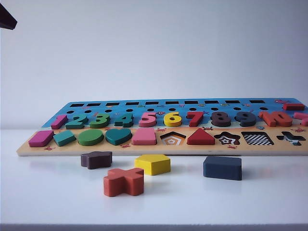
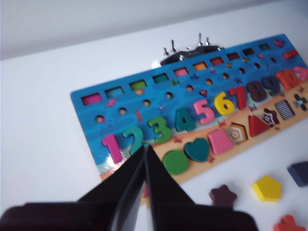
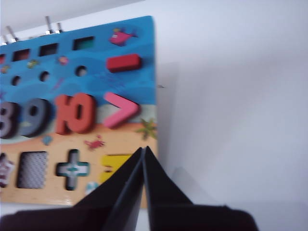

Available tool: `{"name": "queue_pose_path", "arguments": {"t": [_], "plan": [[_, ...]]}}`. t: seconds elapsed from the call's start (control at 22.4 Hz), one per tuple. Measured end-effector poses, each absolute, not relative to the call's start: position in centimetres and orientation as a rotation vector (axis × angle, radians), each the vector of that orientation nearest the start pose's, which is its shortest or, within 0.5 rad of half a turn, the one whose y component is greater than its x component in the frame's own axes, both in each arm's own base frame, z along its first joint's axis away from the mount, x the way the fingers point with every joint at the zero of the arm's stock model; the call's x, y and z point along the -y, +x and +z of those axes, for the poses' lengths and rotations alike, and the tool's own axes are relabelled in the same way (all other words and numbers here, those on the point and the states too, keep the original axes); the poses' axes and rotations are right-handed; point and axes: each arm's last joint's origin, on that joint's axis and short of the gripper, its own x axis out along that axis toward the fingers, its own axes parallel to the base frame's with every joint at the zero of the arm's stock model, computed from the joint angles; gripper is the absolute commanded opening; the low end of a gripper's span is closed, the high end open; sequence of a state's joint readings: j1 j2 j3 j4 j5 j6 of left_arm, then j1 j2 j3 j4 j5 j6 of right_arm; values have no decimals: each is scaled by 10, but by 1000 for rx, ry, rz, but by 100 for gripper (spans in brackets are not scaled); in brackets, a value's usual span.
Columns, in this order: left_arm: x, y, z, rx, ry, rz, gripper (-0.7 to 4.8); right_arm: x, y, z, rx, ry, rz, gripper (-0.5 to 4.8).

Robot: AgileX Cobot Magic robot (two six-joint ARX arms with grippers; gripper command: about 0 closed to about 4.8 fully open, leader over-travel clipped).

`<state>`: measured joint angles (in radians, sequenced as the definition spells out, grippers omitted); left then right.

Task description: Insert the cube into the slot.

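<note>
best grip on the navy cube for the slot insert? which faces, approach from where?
Come from above. The cube lies flat on the table, apart from the yellow pentagon, so its upright side faces are free. Probably close the pincer across two opposite flat sides, clear of the rounded corners, keeping it level for the checkerboard slot. Both the left pincer and right pincer are shut and need opening first.

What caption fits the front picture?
Navy cube waits on the table before the checkered slot.
</note>
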<state>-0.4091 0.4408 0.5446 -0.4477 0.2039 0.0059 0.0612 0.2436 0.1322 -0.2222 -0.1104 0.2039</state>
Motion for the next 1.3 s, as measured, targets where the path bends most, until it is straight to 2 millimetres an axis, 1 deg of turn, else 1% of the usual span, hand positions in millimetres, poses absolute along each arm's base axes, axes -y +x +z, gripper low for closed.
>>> {"name": "queue_pose_path", "arguments": {"t": [0.13,0.18,0.31,0.45,0.49,0.54,0.67,0.71,0.76,0.8,0.85,0.89,0.98,1.07,1.21,1.3], "plan": [[56,97,268,-392,53,-685,9,-23,120,189,-441,197,217,-3],[59,97,266,-415,55,-709,9,-32,130,205,-470,183,271,-3],[65,100,264,-444,59,-737,9,-48,143,230,-493,162,351,-3],[69,102,262,-473,65,-759,9,-63,152,249,-552,123,419,-3],[69,102,261,-478,65,-760,9,-67,153,254,-573,103,439,-3],[70,103,261,-483,62,-763,9,-76,155,263,-624,52,481,-3],[73,105,259,-507,53,-794,10,-84,155,272,-685,-14,526,-3],[74,106,258,-517,53,-802,9,-86,154,274,-703,-26,536,-3],[75,106,257,-527,53,-812,9,-89,150,281,-735,-46,573,-1],[75,106,257,-524,52,-812,9,-91,145,288,-755,-69,626,12],[75,106,257,-525,52,-813,9,-94,139,296,-780,-93,691,32],[75,107,257,-528,52,-812,9,-95,136,301,-797,-111,726,90],[75,106,257,-528,52,-812,9,-99,128,307,-845,-168,818,175],[75,107,256,-538,53,-811,9,-103,124,307,-887,-201,891,261],[76,108,260,-587,60,-807,9,-110,122,304,-951,-242,984,370],[76,108,263,-594,60,-807,9,-115,122,299,-1004,-270,1014,411]]}}
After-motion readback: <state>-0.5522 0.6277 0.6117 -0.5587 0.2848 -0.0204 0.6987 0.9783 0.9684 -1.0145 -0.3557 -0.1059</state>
